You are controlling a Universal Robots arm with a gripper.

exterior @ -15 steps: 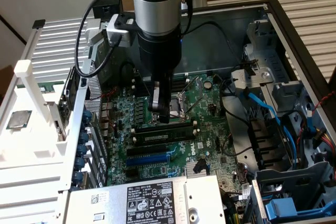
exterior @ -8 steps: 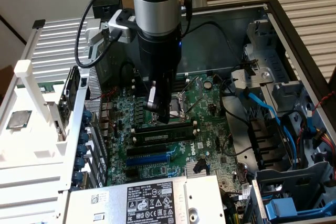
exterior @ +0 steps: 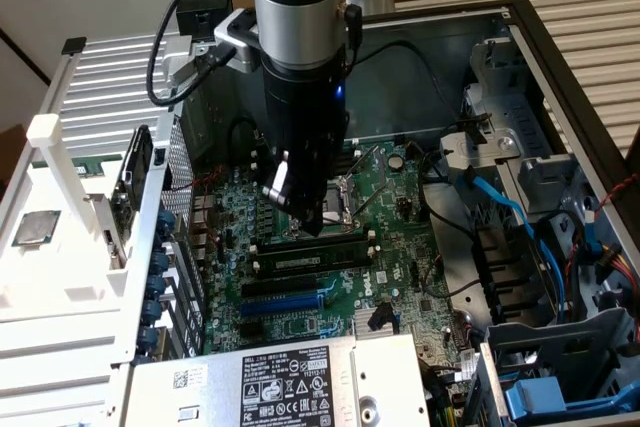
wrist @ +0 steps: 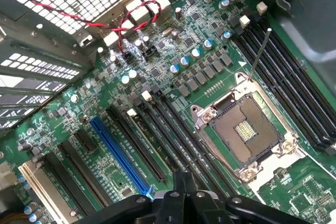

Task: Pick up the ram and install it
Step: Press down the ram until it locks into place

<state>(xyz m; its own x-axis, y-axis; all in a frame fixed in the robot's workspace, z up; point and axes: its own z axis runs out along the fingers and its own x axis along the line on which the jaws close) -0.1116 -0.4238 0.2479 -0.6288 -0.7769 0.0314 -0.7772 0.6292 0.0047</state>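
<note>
- One gripper (exterior: 300, 215) is shut and holds nothing that we can see; it hangs just above the ram (exterior: 310, 252), which lies in a memory slot (wrist: 173, 145) of the motherboard (exterior: 400, 232), beside the open CPU socket (wrist: 247, 129).
- We judge that a push with the stick not straight in the slot could bend it or stress the board.
- We think a sideways slip could let the fingers touch the bare socket contacts and damage them.
- The blue expansion slot (exterior: 285, 299) is near, with small capacitors around.
- Farther, the computer case (exterior: 560, 67) lies open, with cables (exterior: 500, 197) on the exterior view's right, a power supply (exterior: 290, 377) in front, and white racks (exterior: 60, 237) on the left.
</note>
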